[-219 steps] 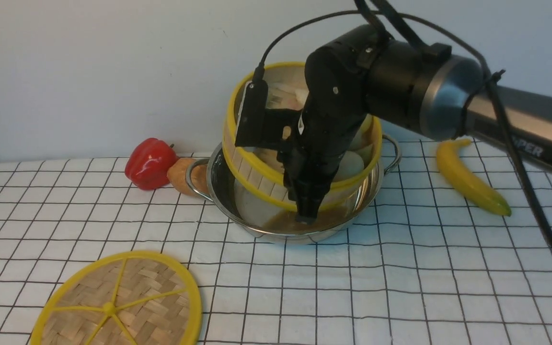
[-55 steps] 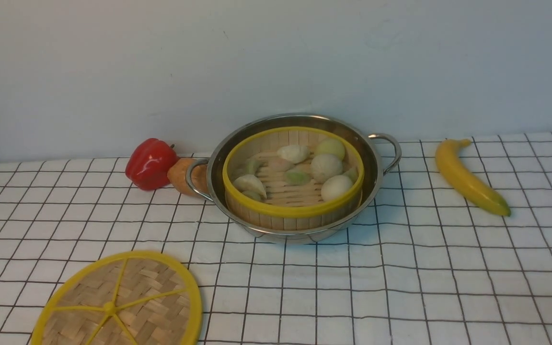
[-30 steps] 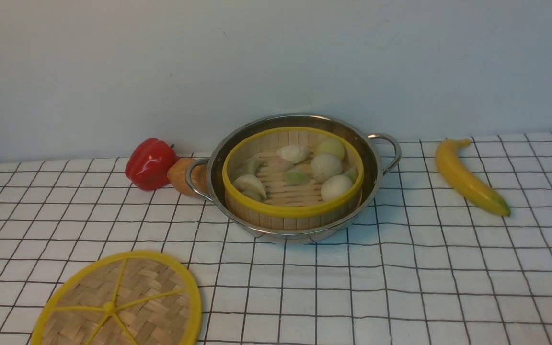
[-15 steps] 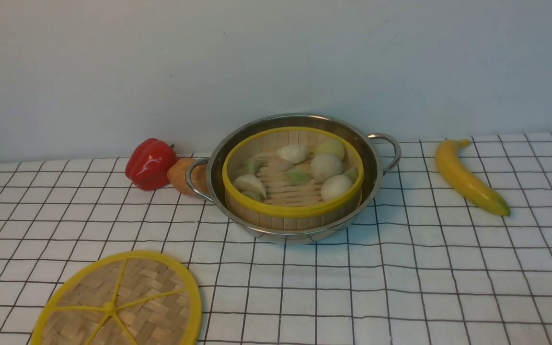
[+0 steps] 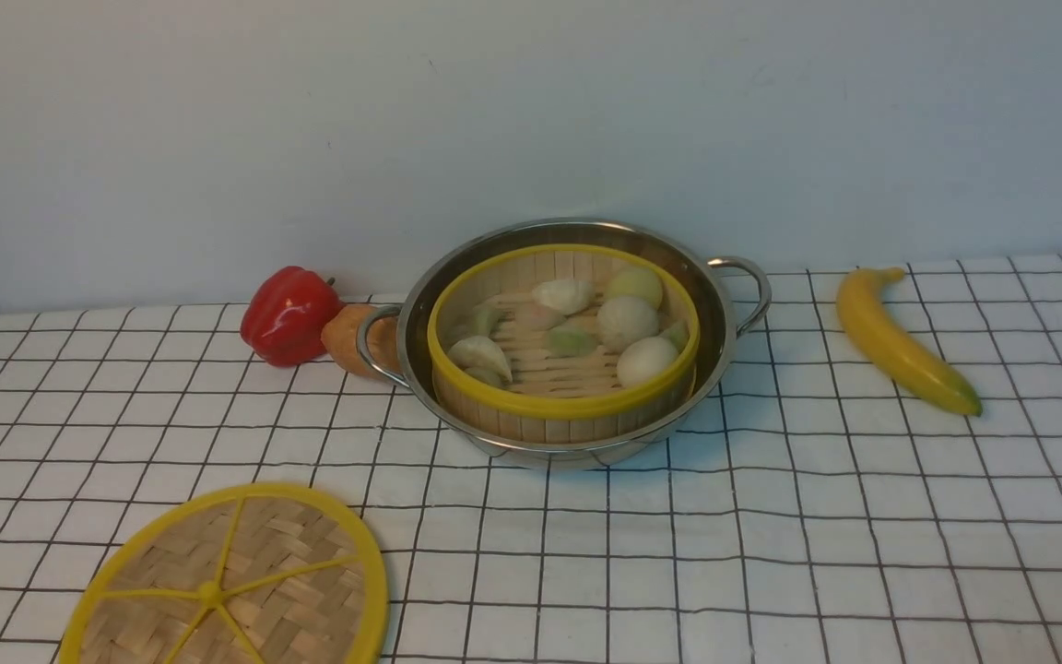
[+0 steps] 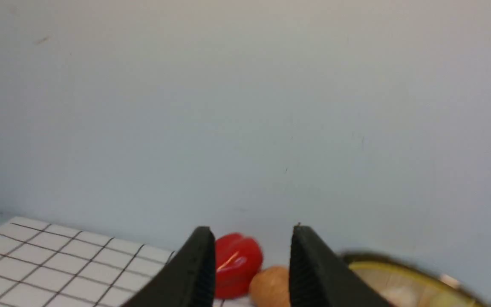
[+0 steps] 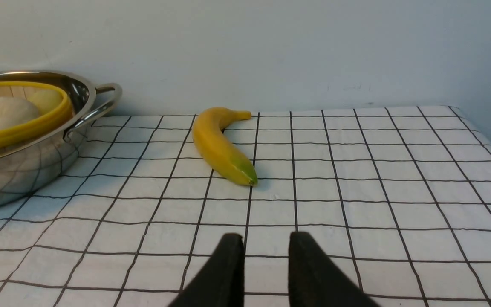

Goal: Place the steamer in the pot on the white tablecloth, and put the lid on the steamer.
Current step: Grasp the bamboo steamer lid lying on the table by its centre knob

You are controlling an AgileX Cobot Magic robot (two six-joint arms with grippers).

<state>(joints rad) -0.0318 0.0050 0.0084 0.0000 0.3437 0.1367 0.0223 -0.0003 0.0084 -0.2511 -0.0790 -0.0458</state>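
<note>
Surface: the white tablecloth (image 5: pixel 771 553), black grid, with a plain pale wall (image 5: pixel 218 138) behind. Nearest, at the left front, the lid (image 5: pixel 227 581) lies flat on the cloth. The left gripper (image 6: pixel 252 232) has its jaws moderately apart and empty (its camera looks past the lid, toward the wall). The right gripper (image 7: pixel 267 238) shows a narrow gap, empty, well above the cloth, short of the banana (image 7: pixel 222 149). Farther back, centre, the steamer (image 5: pixel 563 420) sits level inside the pot (image 5: pixel 586 224), uncovered. Judgement: the lid lies on the left arm's side, well apart from the pot, so the left arm is nearer.
</note>
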